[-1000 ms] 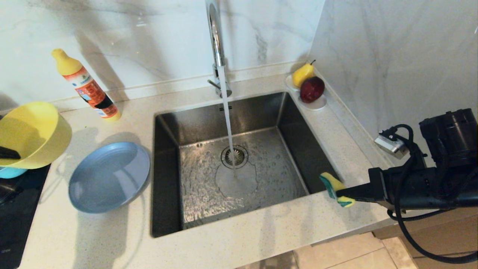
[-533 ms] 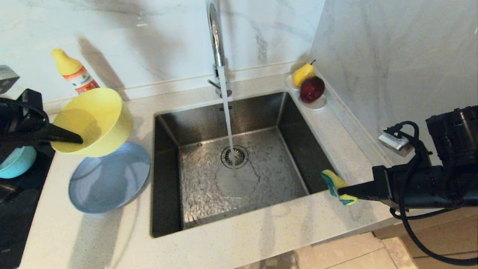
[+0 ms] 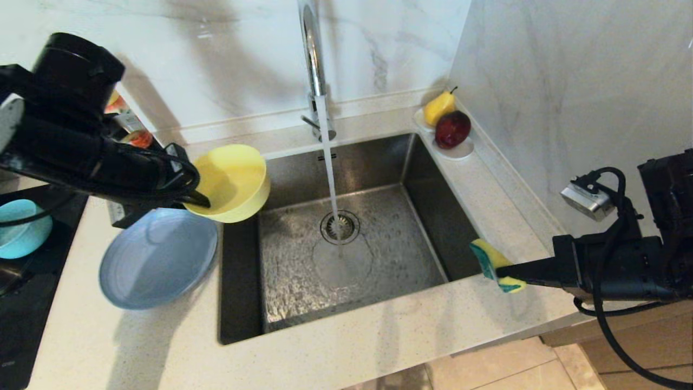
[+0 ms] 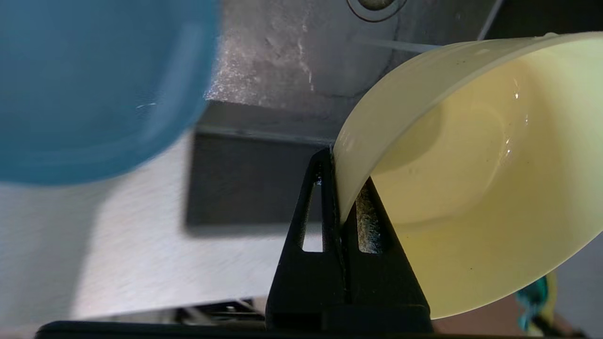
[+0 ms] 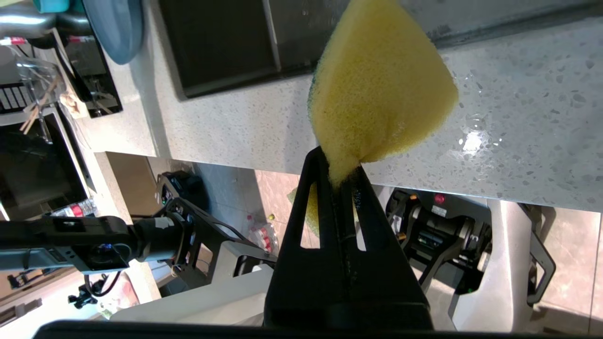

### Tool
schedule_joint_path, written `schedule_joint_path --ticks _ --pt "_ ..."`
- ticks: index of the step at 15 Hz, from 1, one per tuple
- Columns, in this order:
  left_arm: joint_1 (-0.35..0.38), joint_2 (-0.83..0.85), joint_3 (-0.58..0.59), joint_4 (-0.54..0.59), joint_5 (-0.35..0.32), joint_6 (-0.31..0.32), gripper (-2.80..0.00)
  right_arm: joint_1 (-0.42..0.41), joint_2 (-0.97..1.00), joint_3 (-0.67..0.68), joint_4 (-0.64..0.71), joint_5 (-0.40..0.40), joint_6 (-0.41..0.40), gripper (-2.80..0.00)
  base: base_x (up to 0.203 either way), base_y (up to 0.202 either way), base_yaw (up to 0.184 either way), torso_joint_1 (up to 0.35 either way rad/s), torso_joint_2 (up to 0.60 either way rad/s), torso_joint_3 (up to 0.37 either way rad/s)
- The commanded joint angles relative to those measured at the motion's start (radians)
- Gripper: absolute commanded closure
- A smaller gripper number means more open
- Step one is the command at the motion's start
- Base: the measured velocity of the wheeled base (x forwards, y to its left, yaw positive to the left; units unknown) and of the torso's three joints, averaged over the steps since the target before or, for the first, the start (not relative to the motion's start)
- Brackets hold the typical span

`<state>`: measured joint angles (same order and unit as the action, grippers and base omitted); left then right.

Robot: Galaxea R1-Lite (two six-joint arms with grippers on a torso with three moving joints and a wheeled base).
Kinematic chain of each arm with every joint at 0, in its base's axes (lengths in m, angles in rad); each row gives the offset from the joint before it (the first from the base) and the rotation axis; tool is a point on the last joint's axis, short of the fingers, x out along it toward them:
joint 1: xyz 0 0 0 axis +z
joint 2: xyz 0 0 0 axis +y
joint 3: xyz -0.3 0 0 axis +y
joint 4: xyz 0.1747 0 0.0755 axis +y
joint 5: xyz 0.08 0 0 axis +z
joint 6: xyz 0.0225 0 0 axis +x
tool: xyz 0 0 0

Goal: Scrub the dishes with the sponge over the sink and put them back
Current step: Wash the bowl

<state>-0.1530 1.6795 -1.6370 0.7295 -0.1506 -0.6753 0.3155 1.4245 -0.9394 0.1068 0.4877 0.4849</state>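
Yellow-green and tilted on its side, the larger bowl point(image 3: 234, 181) hangs in the air at the left edge of the sink point(image 3: 346, 303), its opening turned up and toward the left arm. The left gripper point(image 3: 201, 203) is clamped on the bowl's rim, one finger inside and one outside, as the left wrist view shows at the rim point(image 4: 337, 188). Just below and to the left of the bowl, the grey-blue plate point(image 3: 157, 260) lies flat on the pale speckled counter point(image 3: 335, 357), its right edge close to the sink's rim. The small teal bowl point(image 3: 21, 227) sits further left on a dark cooktop surface point(image 3: 21, 325), well apart from the sink.

Water runs from the chrome tap point(image 3: 311, 54) in a thin stream onto the round drain point(image 3: 340, 227), and the basin floor is wet.

On the right, the right gripper point(image 3: 506, 279) reaches in slanting downward over the counter near the sink's right front corner, fingers pinched tight on the sponge point(image 3: 492, 265). The sponge is squeezed at one end and flares out beyond the fingertips, yellow face and green pad both showing. It hangs above the counter edge, not over the basin.

A white dish point(image 3: 460, 150) with a pear point(image 3: 438, 107) and a red apple point(image 3: 452, 129) stands in the back right corner.
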Motion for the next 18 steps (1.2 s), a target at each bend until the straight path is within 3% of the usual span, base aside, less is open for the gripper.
schedule_joint_path --ticks 1,3,5,9,18 --pt "-0.064 0.124 -0.001 -0.043 0.040 -0.062 0.00 0.000 -0.019 0.008 0.001 0.003 0.003 0.00 0.000 0.000 0.000 0.000 0.00 0.000" --pt "-0.127 0.208 -0.002 -0.111 0.131 -0.121 0.00 0.001 -0.030 0.017 0.001 0.004 0.003 0.00 0.000 0.000 0.000 0.000 0.00 0.000" --pt "-0.173 0.269 -0.020 -0.165 0.182 -0.161 0.00 0.000 -0.035 0.024 0.001 0.003 0.001 0.00 0.000 0.000 0.000 0.000 0.00 0.000" --pt "-0.199 0.341 -0.080 -0.194 0.184 -0.185 0.00 0.002 -0.048 0.027 0.002 0.005 0.001 0.00 0.000 0.000 0.000 0.000 0.00 0.000" --pt "-0.252 0.421 -0.069 -0.355 0.189 -0.195 0.00 0.002 -0.081 0.031 0.007 0.006 0.000 0.00 0.000 0.000 0.000 0.000 0.00 0.000"
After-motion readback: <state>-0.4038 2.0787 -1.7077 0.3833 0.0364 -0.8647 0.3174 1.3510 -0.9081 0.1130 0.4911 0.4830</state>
